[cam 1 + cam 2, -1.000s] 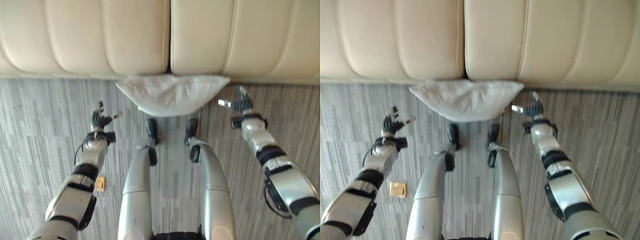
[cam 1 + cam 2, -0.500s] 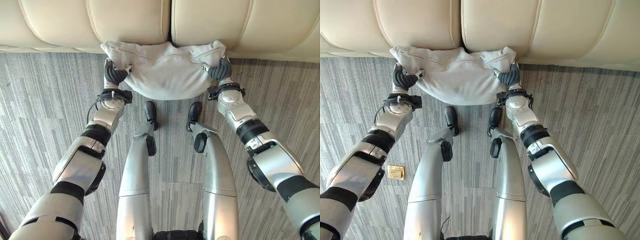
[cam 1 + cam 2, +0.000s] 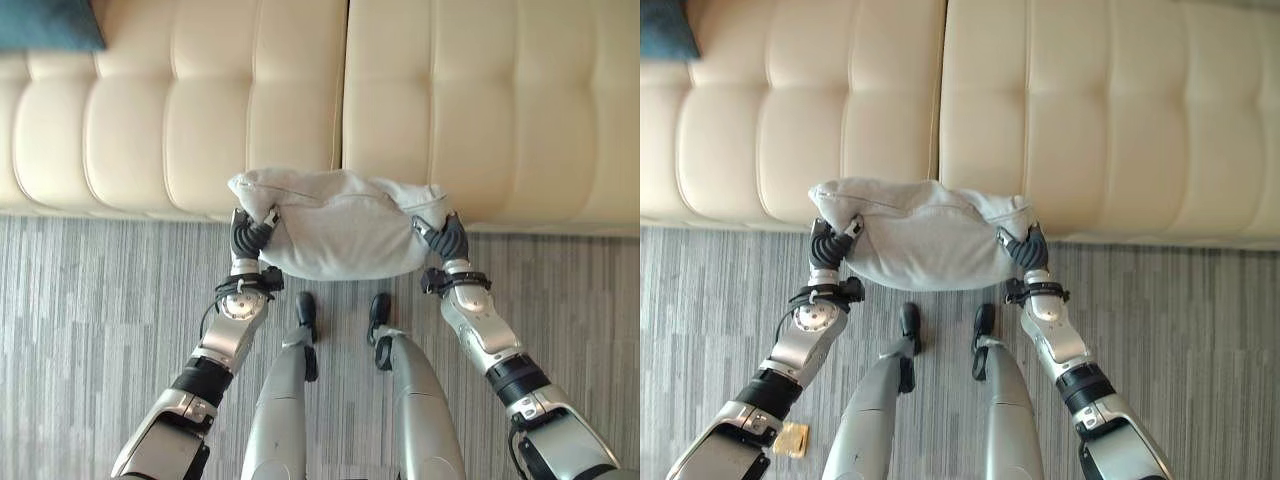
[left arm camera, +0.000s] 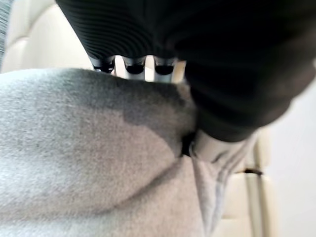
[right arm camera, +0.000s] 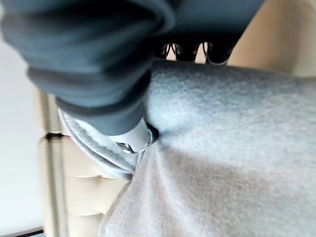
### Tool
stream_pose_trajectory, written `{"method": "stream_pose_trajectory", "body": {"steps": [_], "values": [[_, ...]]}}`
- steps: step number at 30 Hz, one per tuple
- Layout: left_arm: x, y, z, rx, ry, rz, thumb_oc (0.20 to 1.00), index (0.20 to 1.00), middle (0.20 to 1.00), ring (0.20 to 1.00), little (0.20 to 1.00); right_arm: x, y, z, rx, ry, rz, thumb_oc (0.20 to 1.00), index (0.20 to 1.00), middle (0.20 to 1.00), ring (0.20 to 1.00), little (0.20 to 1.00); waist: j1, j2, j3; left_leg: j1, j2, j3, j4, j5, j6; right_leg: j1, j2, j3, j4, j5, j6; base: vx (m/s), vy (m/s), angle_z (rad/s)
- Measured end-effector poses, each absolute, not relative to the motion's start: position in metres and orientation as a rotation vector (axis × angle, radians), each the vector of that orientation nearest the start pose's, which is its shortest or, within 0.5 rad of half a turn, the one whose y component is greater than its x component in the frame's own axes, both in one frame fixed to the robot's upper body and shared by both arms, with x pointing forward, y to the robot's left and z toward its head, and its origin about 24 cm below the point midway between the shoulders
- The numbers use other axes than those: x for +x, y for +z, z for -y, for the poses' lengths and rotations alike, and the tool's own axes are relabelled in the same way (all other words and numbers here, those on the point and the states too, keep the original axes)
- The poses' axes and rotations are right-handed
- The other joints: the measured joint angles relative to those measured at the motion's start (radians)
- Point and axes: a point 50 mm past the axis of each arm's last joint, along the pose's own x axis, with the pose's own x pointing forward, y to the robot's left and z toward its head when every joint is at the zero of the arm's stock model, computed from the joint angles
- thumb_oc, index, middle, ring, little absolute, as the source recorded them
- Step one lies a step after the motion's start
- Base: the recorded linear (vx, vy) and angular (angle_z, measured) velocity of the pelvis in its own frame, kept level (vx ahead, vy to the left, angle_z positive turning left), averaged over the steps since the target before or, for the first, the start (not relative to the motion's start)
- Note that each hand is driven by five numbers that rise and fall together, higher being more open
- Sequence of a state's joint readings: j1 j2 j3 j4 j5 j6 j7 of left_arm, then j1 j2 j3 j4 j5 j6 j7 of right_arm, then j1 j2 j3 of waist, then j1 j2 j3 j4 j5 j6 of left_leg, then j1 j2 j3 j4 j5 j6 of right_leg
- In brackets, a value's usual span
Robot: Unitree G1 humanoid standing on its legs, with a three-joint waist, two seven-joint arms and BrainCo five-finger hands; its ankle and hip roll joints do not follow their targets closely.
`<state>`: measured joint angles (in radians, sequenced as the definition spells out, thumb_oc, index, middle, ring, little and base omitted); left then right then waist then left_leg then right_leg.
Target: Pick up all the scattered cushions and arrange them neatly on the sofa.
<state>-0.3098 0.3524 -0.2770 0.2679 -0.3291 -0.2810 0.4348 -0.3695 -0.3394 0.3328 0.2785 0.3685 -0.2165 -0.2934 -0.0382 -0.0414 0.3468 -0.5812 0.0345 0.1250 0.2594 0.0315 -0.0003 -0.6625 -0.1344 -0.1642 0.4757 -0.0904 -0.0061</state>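
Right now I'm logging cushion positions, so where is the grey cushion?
The grey cushion hangs centred before the cream sofa, at its front edge, gripped at its ends by the left hand and right hand.

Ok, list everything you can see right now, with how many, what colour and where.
Grey cushion: one, light grey, held up between both hands in front of the sofa's seat edge.
Sofa: one, cream, tufted, across the far side.
Dark teal cushion: one, partly visible on the sofa, far left corner.
Floor: grey striped carpet.
Small yellowish object: one, on the floor by the left arm.
Left hand: fingers curled on the cushion's left end.
Right hand: fingers curled on its right end.
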Motion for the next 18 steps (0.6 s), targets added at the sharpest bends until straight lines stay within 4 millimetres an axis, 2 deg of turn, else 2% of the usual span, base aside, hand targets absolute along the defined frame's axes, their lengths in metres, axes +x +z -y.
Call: {"method": "stream_pose_trajectory", "body": {"steps": [1,3,5,7,9,10,13,14,15,17,18], "values": [[0.280,0.060,-0.177,0.000,0.185,0.178,0.200,0.200,0.200,0.200,0.200,0.290,0.072,0.146,-0.034,0.069,0.175,0.200,0.200,0.200,0.200,0.200,0.000,0.000,0.001,0.142,0.005,0.001,-0.071,0.015,-0.002,0.142,0.019,-0.004,-0.074,0.020,-0.005,0.24,-0.086,-0.15],[0.265,0.042,-0.182,0.019,0.162,0.111,0.200,0.200,0.200,0.200,0.200,0.274,0.063,0.150,-0.077,0.110,0.151,0.200,0.200,0.200,0.200,0.200,-0.001,0.003,-0.015,0.281,0.009,0.001,-0.130,0.013,-0.005,0.279,0.031,-0.005,-0.137,0.011,0.010,0.24,-0.080,-0.12],[0.250,0.037,-0.187,0.041,0.126,0.087,0.200,0.200,0.200,0.200,0.200,0.259,0.064,0.152,-0.106,0.159,0.163,0.200,0.200,0.200,0.200,0.200,-0.007,0.001,-0.073,0.350,0.012,0.002,-0.183,0.011,-0.011,0.341,0.042,-0.006,-0.178,0.003,0.020,0.18,-0.075,-0.05],[0.244,0.039,-0.189,0.049,0.100,0.093,0.200,0.200,0.200,0.200,0.200,0.252,0.068,0.155,-0.116,0.184,0.178,0.200,0.200,0.200,0.200,0.200,-0.013,0.002,-0.085,0.410,0.014,0.002,-0.213,0.017,-0.016,0.402,0.049,-0.011,-0.207,0.005,0.021,0.15,-0.085,-0.01],[0.239,0.038,-0.190,0.053,0.084,0.089,0.200,0.200,0.200,0.200,0.200,0.249,0.069,0.159,-0.143,0.195,0.180,0.200,0.200,0.200,0.200,0.200,-0.019,0.006,-0.112,0.435,0.016,0.003,-0.224,0.017,-0.016,0.430,0.056,-0.010,-0.222,0.008,0.021,0.11,-0.090,-0.04],[0.235,0.038,-0.190,0.054,0.069,0.086,0.200,0.200,0.200,0.200,0.200,0.246,0.069,0.161,-0.177,0.213,0.180,0.200,0.200,0.200,0.200,0.200,-0.023,0.008,-0.133,0.468,0.019,0.006,-0.237,0.019,-0.018,0.464,0.061,-0.010,-0.240,0.016,0.009,0.10,-0.148,-0.05],[0.230,0.033,-0.188,0.046,0.054,0.062,0.200,0.200,0.200,0.200,0.200,0.243,0.064,0.166,-0.211,0.205,0.152,0.200,0.200,0.200,0.200,0.200,-0.031,0.015,-0.186,0.530,0.039,0.020,-0.241,0.022,-0.027,0.539,0.083,-0.008,-0.270,0.008,0.013,0.09,-0.274,-0.03],[0.231,0.032,-0.184,0.034,0.046,0.058,0.200,0.200,0.200,0.200,0.200,0.243,0.061,0.169,-0.215,0.196,0.139,0.200,0.200,0.200,0.200,0.200,-0.031,0.014,-0.201,0.524,0.054,0.010,-0.217,0.034,-0.045,0.563,0.103,-0.026,-0.290,0.002,0.009,0.11,-0.397,0.20],[0.231,0.031,-0.182,0.033,0.042,0.055,0.200,0.200,0.200,0.200,0.200,0.243,0.060,0.170,-0.220,0.193,0.131,0.200,0.200,0.200,0.200,0.200,-0.032,0.013,-0.205,0.517,0.062,-0.002,-0.207,0.036,-0.049,0.567,0.110,-0.033,-0.290,0.000,0.006,0.12,-0.275,0.33],[0.232,0.030,-0.181,0.030,0.039,0.047,0.200,0.200,0.200,0.200,0.200,0.241,0.059,0.173,-0.229,0.189,0.124,0.200,0.200,0.200,0.200,0.200,-0.036,0.005,-0.210,0.475,0.083,-0.001,-0.137,0.035,-0.068,0.566,0.123,-0.051,-0.288,-0.028,-0.038,0.11,-0.145,0.32],[0.229,0.024,-0.178,0.030,0.023,0.020,0.200,0.200,0.200,0.200,0.200,0.237,0.055,0.176,-0.227,0.179,0.105,0.200,0.200,0.200,0.200,0.200,-0.022,-0.006,-0.216,0.452,0.092,0.020,-0.083,0.036,-0.072,0.575,0.122,-0.056,-0.287,-0.032,-0.063,0.09,-0.080,0.27]]}}
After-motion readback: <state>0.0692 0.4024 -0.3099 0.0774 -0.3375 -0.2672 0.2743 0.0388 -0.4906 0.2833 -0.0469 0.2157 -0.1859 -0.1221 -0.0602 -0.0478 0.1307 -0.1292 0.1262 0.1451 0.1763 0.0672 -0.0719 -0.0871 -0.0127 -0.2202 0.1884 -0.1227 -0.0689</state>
